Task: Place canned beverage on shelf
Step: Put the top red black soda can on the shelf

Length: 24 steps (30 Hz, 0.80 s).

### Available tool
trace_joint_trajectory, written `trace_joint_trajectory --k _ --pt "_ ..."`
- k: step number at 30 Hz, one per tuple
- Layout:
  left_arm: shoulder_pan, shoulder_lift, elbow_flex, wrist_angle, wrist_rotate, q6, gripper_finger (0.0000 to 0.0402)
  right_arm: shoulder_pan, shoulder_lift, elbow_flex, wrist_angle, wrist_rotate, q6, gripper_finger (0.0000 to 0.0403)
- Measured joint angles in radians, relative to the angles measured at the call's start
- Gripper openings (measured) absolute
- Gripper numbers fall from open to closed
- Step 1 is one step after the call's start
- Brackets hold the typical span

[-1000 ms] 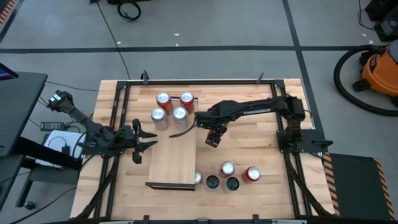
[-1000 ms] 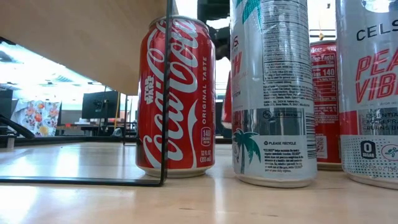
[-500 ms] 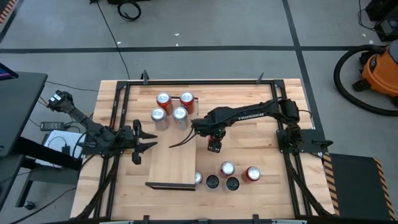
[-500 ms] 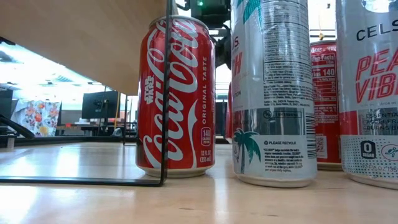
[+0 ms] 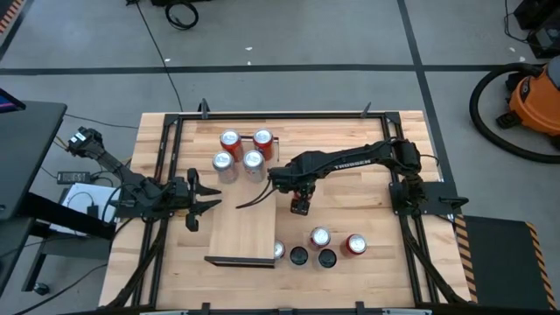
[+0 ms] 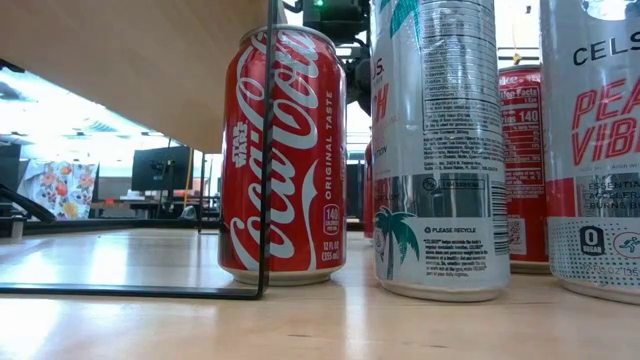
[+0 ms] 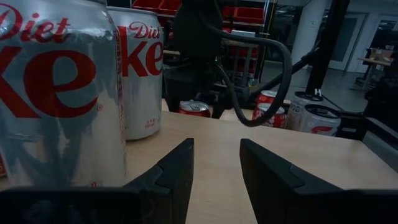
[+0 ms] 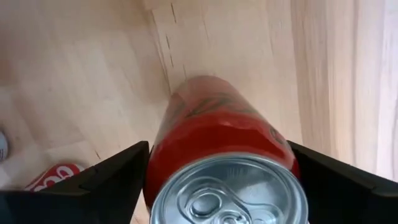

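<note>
Right gripper (image 8: 217, 171) straddles red can (image 8: 217, 134), fingers spread apart.
Arm stretches over bench (image 5: 367, 188) centre beside shelf (image 5: 245, 229); left gripper (image 7: 216, 165) part-open, empty.

Red can (image 6: 283, 155): "Coca-Cola ORIGINAL TASTE"; silver cans (image 7: 140, 68): "Diet Coke".

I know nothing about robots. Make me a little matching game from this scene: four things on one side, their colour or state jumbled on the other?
Things:
A. left gripper
B. can under the right gripper, seen at
C. Diet Coke cans
D. shelf

Colour or state:
1. red
2. silver
3. open, holding nothing
4. pale wood

Pairs: A-3, B-1, C-2, D-4
</note>
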Motion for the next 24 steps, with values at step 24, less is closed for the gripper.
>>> trace_joint_trajectory --k 24 --pt "0.0 0.0 0.0 0.0 0.044 -0.016 0.0139 0.133 -0.539 -0.612 0.723 0.277 -0.025 0.0373"
